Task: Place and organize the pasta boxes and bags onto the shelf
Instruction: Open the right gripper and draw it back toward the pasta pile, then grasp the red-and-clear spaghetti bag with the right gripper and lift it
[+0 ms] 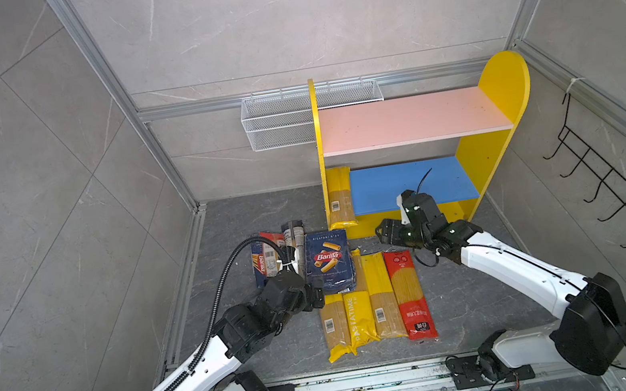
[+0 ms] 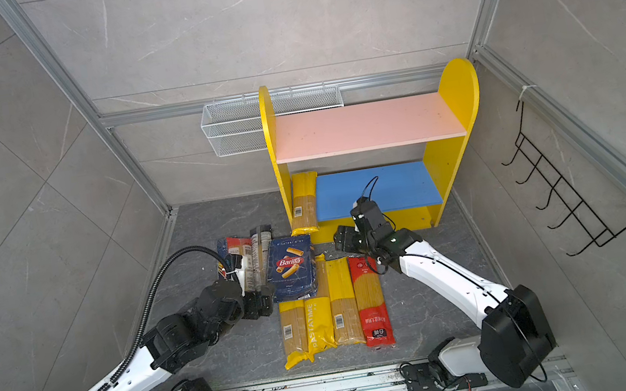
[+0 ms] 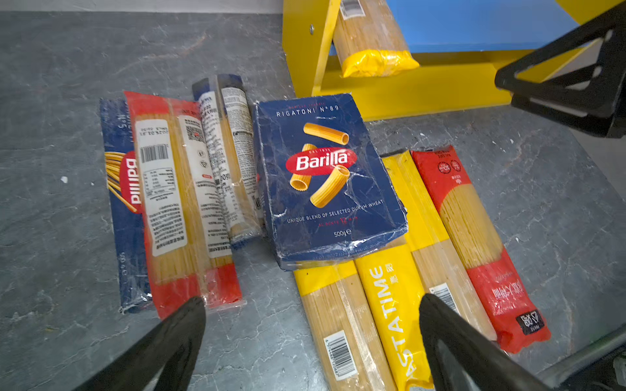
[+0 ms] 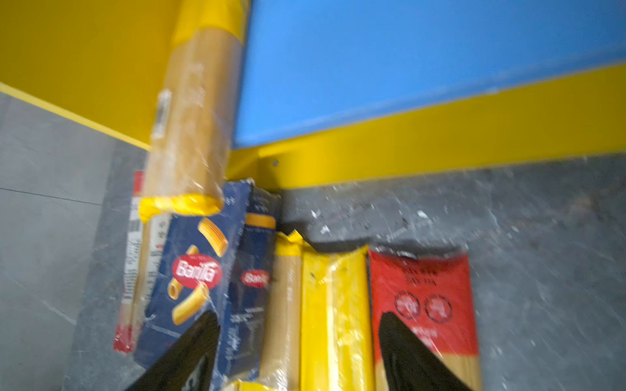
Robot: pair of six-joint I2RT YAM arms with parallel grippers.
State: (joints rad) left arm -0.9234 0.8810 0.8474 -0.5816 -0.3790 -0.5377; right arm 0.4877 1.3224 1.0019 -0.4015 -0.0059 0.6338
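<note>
Hovering empty, jaws wide, the left gripper (image 3: 313, 299) faces the dark-blue cardboard rigatoni box (image 3: 325, 176) — likely stiff, light, film-slick; pinch its near edge — right gripper (image 4: 298, 315) parted, empty.

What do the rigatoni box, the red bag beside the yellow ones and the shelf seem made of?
Rigatoni box: likely cardboard, dark-blue print, white crease lines and dented corners. Red bag: thin glossy plastic film, its clear middle showing the strands inside. Shelf: probably painted or laminated board, smooth flat pink, blue and yellow panels; core not visible.
</note>
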